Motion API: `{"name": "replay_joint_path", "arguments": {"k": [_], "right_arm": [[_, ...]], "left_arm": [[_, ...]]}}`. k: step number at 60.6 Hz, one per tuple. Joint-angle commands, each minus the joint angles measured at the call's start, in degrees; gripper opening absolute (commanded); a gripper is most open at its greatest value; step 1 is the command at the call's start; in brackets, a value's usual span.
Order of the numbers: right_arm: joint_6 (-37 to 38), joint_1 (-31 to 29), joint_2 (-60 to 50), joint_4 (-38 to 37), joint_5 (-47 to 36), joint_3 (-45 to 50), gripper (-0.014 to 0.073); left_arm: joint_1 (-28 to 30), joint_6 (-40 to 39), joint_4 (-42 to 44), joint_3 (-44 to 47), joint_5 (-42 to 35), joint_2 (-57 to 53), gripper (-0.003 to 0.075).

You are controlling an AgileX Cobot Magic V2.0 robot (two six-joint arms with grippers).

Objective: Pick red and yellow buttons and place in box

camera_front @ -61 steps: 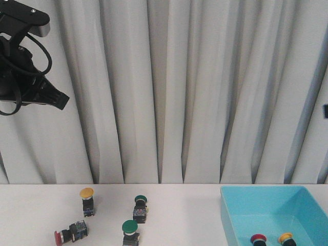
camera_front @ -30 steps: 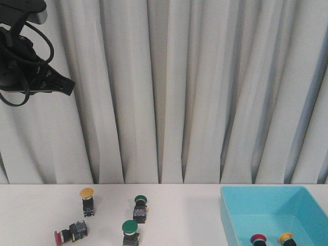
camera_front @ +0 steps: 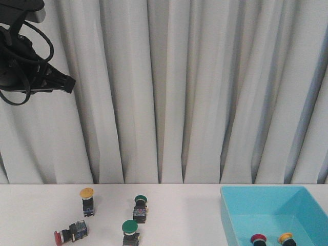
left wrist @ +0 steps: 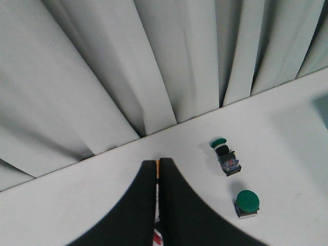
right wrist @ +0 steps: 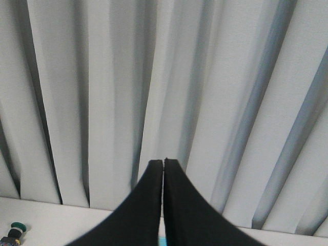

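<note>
Taking the box (camera_front: 231, 218) as the landmark, the left gripper (camera_front: 66, 82) hangs farthest to its left and high above the table (camera_front: 31, 210), in front of the curtain (camera_front: 195, 92); its wrist view shows the two black fingers (left wrist: 177, 205) pressed together with nothing between them, so it seems to be carrying nothing and is probably poised to come down for another pick. Below it, well left of the box, a red button (camera_front: 70, 232) lies on its side near the front edge of the table, likely tipped over, which may call for a sideways grasp on its body. Just behind it a yellow button (camera_front: 87, 200) stands upright on its base. Closer to the box, though still well apart from it, are two green buttons (camera_front: 140, 207); the one nearer the front (camera_front: 130, 232) stands upright, the other lies on its side, and both are to be left alone. The box sits at the right end of the table, open-topped, already holding one red-capped button (camera_front: 258, 238) and one yellow-capped button (camera_front: 285, 238) side by side on its floor. The right gripper (right wrist: 163, 205) is outside the front view; its wrist view shows its fingers closed together and empty, aimed at the curtain, apparently parked.
</note>
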Motion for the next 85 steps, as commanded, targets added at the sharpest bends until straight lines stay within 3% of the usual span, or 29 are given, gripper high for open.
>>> {"name": "replay_joint_path", "arguments": {"k": [1, 12, 17, 22, 29, 35, 41, 52, 69, 85], "right_arm": [[-0.2, 0.0, -0.6, 0.7, -4.3, -1.6, -0.0008], [-0.2, 0.0, -0.6, 0.7, -4.3, -1.6, -0.0008], [-0.2, 0.0, -0.6, 0.7, -4.3, -1.6, -0.0008], [-0.2, 0.0, -0.5, 0.7, -4.3, -1.6, -0.0008], [-0.2, 0.0, -0.5, 0.7, -4.3, -1.6, -0.0008], [-0.2, 0.0, -0.5, 0.7, -4.3, -1.6, -0.0008], [-0.2, 0.0, -0.5, 0.7, -4.3, -1.6, -0.0008], [-0.2, 0.0, -0.5, 0.7, -4.3, -1.6, -0.0008], [-0.2, 0.0, -0.5, 0.7, -4.4, -1.6, -0.0008], [-0.2, 0.0, -0.5, 0.7, -4.3, -1.6, -0.0008]], "left_arm": [[-0.2, -0.7, 1.0, -1.1, -3.9, -2.0, -0.0006], [-1.4, -4.8, -2.7, 0.1, -5.3, -5.3, -0.0006], [-1.3, -7.8, -3.3, 5.9, -8.7, -11.1, -0.0006], [0.1, -8.1, -2.7, 16.4, -15.7, -17.7, -0.0006], [3.2, -9.2, -2.7, 36.9, -31.2, -28.1, -0.0006], [6.8, -14.4, -2.7, 54.9, -44.7, -37.3, -0.0006], [11.6, -18.8, -2.7, 71.5, -53.0, -45.8, -0.0006], [18.3, -17.7, -2.2, 94.1, -55.8, -61.5, -0.0006], [25.5, -18.9, -1.9, 118.8, -66.6, -85.2, -0.0006], [26.2, -18.7, 4.4, 120.8, -61.0, -94.1, -0.0006]]}}
